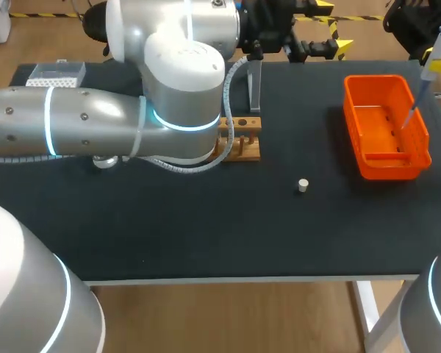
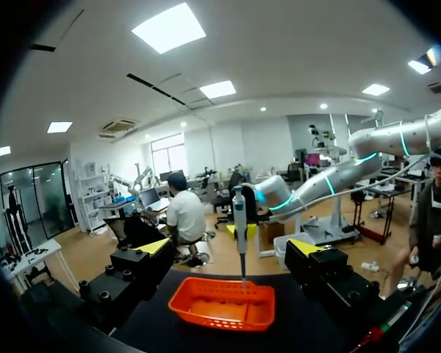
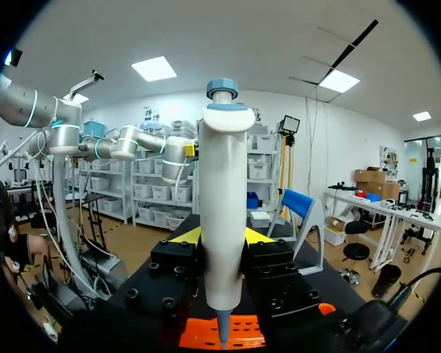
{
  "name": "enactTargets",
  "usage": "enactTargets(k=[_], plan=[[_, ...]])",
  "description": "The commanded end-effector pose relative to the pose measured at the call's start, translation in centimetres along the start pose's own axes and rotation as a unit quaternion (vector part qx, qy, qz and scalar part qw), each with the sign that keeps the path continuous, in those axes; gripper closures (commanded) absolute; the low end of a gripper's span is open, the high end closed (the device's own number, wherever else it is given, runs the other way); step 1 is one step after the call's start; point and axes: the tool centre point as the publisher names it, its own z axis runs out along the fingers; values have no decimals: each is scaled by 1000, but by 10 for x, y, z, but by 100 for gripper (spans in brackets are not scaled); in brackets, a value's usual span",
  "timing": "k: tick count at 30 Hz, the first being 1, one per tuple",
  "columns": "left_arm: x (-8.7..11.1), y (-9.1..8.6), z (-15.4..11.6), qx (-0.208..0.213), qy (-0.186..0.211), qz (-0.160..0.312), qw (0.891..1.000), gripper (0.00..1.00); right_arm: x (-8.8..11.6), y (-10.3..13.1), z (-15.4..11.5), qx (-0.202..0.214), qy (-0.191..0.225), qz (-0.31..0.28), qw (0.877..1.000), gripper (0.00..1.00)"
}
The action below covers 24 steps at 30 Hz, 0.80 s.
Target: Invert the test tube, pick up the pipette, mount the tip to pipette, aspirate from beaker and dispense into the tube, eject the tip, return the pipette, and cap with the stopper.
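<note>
My right gripper (image 3: 221, 237) is shut on the white pipette (image 3: 222, 213), which stands upright between its fingers. The pipette (image 1: 435, 45) hangs at the table's far right, and its thin tip (image 1: 410, 118) points down into the orange bin (image 1: 386, 158). In the left wrist view the pipette (image 2: 240, 220) hangs over the orange bin (image 2: 224, 312), straight ahead of my left gripper (image 2: 231, 248), which stands wide open and holds nothing. A small white stopper (image 1: 303, 185) lies on the black mat. The wooden tube rack (image 1: 244, 140) is half hidden behind my left arm (image 1: 95, 129). No test tube shows.
A clear tip box (image 1: 55, 73) stands at the back left. A grey upright stand (image 1: 254, 88) rises behind the rack. Something small and glassy (image 1: 105, 161) peeks out under my left arm. The black mat's front half (image 1: 228, 235) is bare.
</note>
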Motion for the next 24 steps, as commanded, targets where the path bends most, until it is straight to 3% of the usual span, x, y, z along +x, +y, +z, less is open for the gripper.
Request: enactTargets(k=[1, 8, 9, 10, 11, 24], plan=[[-1, -1, 2, -2, 2, 0, 1000, 0, 1, 1, 1, 1, -2, 0, 1000, 100], [-1, -1, 2, -2, 2, 0, 1000, 0, 1, 1, 1, 1, -2, 0, 1000, 100], [-1, -1, 2, -2, 2, 0, 1000, 38, 1, 1, 1, 1, -2, 0, 1000, 100], [-1, -1, 2, -2, 2, 0, 1000, 91, 1, 1, 1, 1, -2, 0, 1000, 100], [-1, -1, 2, -2, 2, 0, 1000, 100, 1, 1, 1, 1, -2, 0, 1000, 100], [-1, -1, 2, -2, 2, 0, 1000, 100, 1, 1, 1, 1, -2, 0, 1000, 100]])
